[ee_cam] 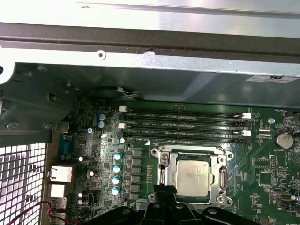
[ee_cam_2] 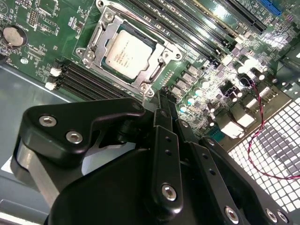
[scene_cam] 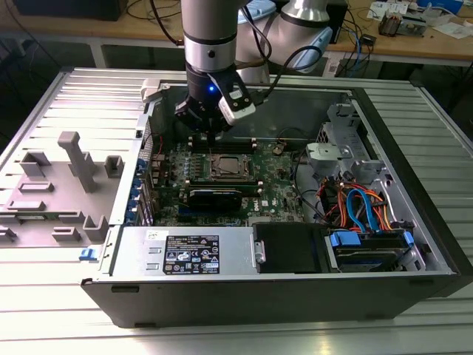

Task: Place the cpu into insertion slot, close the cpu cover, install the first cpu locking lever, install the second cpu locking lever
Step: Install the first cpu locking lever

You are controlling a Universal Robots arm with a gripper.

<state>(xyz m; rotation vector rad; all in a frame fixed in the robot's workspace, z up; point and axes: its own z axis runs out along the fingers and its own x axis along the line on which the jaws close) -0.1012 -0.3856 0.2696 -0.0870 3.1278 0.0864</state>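
Second wrist view is showing the black gripper (ee_cam_2: pixel 162 102), fingertips pressed together and holding nothing, hovering just short of the silver-rimmed square insertion slot (ee_cam_2: pixel 152 47), where the dull silver square cpu (ee_cam_2: pixel 127 50) is lying framed by the thin silvery cpu cover (ee_cam_2: pixel 98 37).

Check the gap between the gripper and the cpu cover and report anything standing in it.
A thin metal cpu locking lever stands in it. In the second wrist view the gripper hangs close beside a corner of the cpu cover, above bare motherboard. The cpu lies inside the cover's window.
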